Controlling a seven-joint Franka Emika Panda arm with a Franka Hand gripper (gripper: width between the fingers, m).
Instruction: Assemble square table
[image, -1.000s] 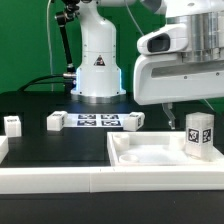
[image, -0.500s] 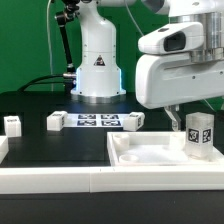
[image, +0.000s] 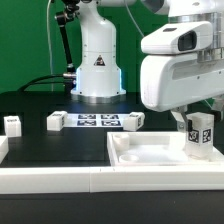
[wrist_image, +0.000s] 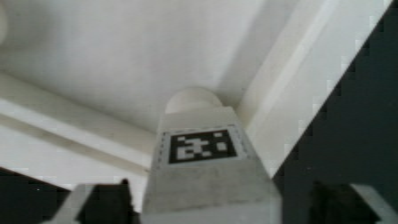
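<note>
Your gripper (image: 190, 122) has turned and is closing around the upright leg (image: 200, 138), which stands on the tabletop (image: 150, 158) at the exterior view's right, so a grip looks close. Both views show the fingers (wrist_image: 103, 203) spread, the wrist view with dark gaps either side of the leg.

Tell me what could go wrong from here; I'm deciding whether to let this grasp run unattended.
1. The leg stands upright in the tabletop's corner socket, between the open fingers of the gripper. The gaps look uneven, so one finger touching first might tip it.
2. The leg sits close to the tabletop's raised rim, so if it toppled it could wedge there.
</note>
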